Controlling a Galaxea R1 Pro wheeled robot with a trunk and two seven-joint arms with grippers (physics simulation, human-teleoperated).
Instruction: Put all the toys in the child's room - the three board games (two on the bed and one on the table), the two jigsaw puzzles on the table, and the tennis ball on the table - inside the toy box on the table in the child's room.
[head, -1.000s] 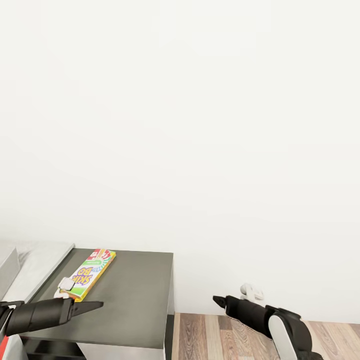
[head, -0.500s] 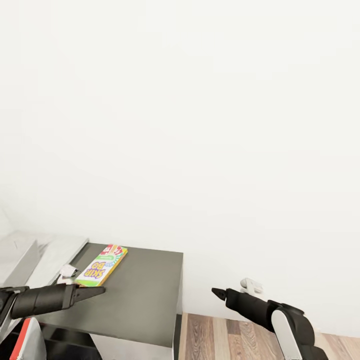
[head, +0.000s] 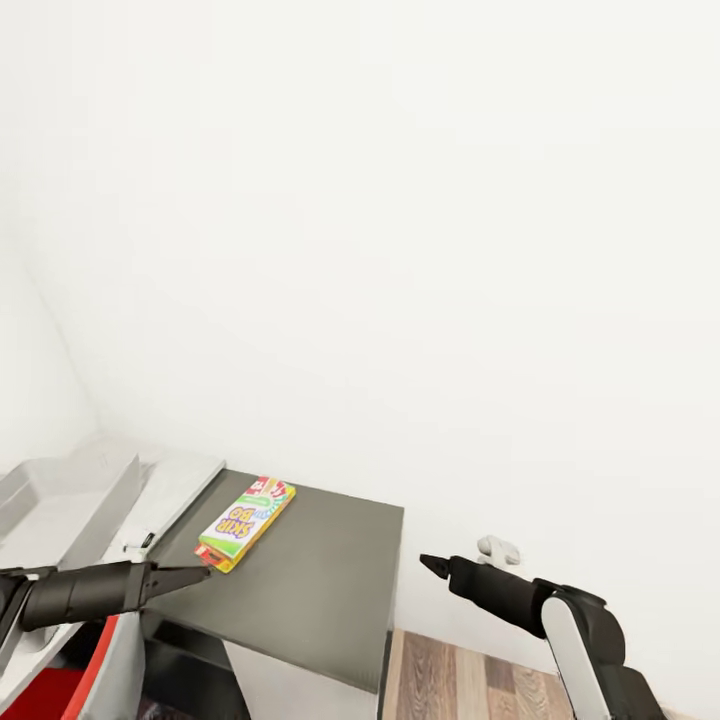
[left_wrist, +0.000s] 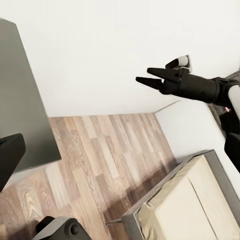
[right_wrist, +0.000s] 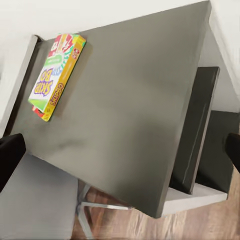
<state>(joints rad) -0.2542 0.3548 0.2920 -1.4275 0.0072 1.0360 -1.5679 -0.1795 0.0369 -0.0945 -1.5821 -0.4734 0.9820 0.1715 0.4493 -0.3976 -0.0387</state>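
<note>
A board game (head: 245, 522) with a white, green and red cover lies flat on the dark grey end of the table (head: 310, 580), near its far left edge. The right wrist view has the board game (right_wrist: 56, 75) on the table (right_wrist: 140, 125) too. A light grey toy box (head: 65, 495) with sloping walls stands to the left of the game. My left gripper (head: 195, 577) hovers open and empty just in front of the game. My right gripper (head: 430, 563) is open and empty in the air past the table's right edge, and my right gripper (left_wrist: 145, 76) also appears in the left wrist view.
A white wall runs close behind the table. Wood-plank floor (head: 470, 680) lies right of the table. The bed (left_wrist: 192, 205), beige mattress in a grey frame, stands across the floor. A red and grey shape (head: 60, 685) is at lower left.
The whole head view has shifted, so the table and game now sit further right and higher, and more of the toy box shows. Both arms keep the same pose.
</note>
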